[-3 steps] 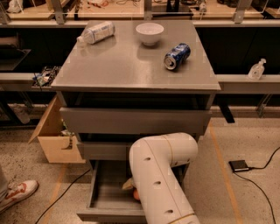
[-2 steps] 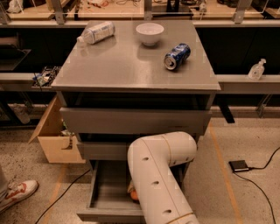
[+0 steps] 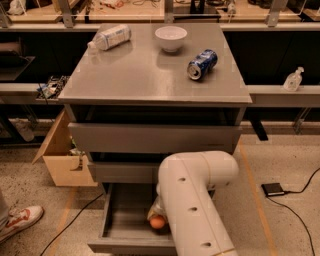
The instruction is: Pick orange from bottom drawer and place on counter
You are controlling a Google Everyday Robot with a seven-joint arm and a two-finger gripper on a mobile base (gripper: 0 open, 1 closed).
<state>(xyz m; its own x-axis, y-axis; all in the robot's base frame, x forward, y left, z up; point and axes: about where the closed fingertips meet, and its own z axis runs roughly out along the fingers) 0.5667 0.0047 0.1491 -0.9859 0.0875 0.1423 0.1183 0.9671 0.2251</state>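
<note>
Speckled stone-like flooring [image 3: 45, 200] surrounds a grey three-drawer cabinet, with a long wooden workbench [image 3: 130, 10] running behind it. No writing can be read anywhere: the clear plastic bottle [image 3: 109, 37] lying on its side carries a blue and white label, and the blue drink can [image 3: 202, 64], also on its side, has pale markings, but both are too blurred to make out.

These two lie on the flat, slightly glossy grey counter [image 3: 145, 80], the bottle at the back left and the can to the right. A white round bowl [image 3: 171, 38] stands upright between them, near the back edge.

An open brown cardboard box [image 3: 62, 160] sits on the floor against the cabinet's left side. Further left is a white and red sneaker [image 3: 19, 222]. A small black flat device [image 3: 273, 189] with a cable lies on the floor to the right, and a clear pump bottle [image 3: 292, 79] stands on a low shelf beyond it.

The thick white robot arm [image 3: 197, 200] reaches down in front of the cabinet and hides the right part of the pulled-out bottom drawer [image 3: 125, 227]. The gripper [image 3: 156, 210] is inside that drawer, mostly behind the arm, just above the small round orange [image 3: 157, 222]. Whether it grasps the fruit cannot be told. The orange rests low in the drawer's grey interior, close to the front wall, its skin smooth and matte, its right side tucked against the arm.
</note>
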